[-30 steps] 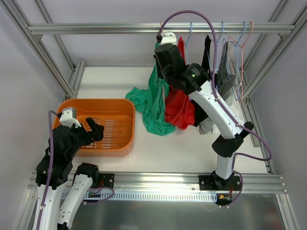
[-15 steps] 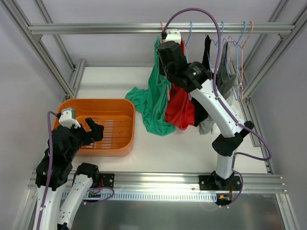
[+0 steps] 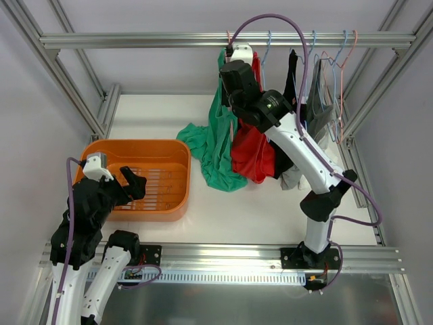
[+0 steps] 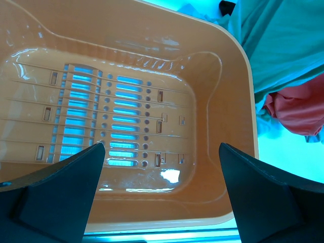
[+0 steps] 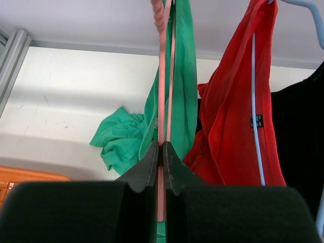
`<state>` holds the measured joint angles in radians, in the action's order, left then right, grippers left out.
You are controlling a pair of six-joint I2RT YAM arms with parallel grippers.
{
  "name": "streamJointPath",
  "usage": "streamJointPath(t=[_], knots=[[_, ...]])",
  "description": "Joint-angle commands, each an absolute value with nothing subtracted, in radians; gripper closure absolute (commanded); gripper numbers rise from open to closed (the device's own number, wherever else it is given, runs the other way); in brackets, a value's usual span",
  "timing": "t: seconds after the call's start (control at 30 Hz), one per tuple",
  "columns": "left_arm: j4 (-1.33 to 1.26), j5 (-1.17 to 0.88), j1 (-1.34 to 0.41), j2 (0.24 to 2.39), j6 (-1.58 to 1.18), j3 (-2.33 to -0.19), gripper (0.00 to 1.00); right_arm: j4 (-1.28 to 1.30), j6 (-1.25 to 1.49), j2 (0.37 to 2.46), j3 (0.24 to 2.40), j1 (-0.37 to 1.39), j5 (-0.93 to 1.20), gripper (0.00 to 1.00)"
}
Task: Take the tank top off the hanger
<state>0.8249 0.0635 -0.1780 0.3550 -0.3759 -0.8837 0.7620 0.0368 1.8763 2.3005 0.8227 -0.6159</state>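
Observation:
A green tank top [image 3: 218,145] hangs from a pink hanger [image 5: 162,76] near the middle of the rail, its lower part piled on the table. It also shows in the right wrist view [image 5: 185,91]. My right gripper [image 5: 162,152] is shut on the pink hanger's wire, up near the rail [image 3: 233,74]. My left gripper [image 4: 161,152] is open and empty above the orange basket [image 4: 233,126], and sits low at the left in the top view [image 3: 132,183].
A red top [image 3: 254,152] on a blue hanger [image 5: 255,101] hangs beside the green one. Black and grey garments [image 3: 308,108] hang further right on the rail [image 3: 135,40]. The orange basket [image 3: 169,203] stands at the table's left.
My right gripper has moved a little sideways with the pink hanger. The left arm has not moved.

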Motion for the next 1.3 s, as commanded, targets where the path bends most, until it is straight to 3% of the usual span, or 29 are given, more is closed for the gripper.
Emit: streamJointPath(t=[0.0,0.27,0.67,1.27], knots=[[0.790,0.061,-0.190,0.347,-0.383,-0.877,0.02,0.634,0.025,1.793,2.197,0.819,-0.617,1.00],[0.790,0.066,-0.195,0.342,-0.385,-0.877,0.01,0.312,-0.069,1.640,2.029,0.816,-0.552,1.00],[0.788,0.071,-0.204,0.341,-0.387,-0.874,0.01,0.264,-0.092,1.559,1.991,0.810,-0.499,1.00],[0.776,-0.009,-0.204,0.357,-0.348,-0.896,0.01,0.184,-0.037,1.092,1.488,0.824,-0.269,1.00]])
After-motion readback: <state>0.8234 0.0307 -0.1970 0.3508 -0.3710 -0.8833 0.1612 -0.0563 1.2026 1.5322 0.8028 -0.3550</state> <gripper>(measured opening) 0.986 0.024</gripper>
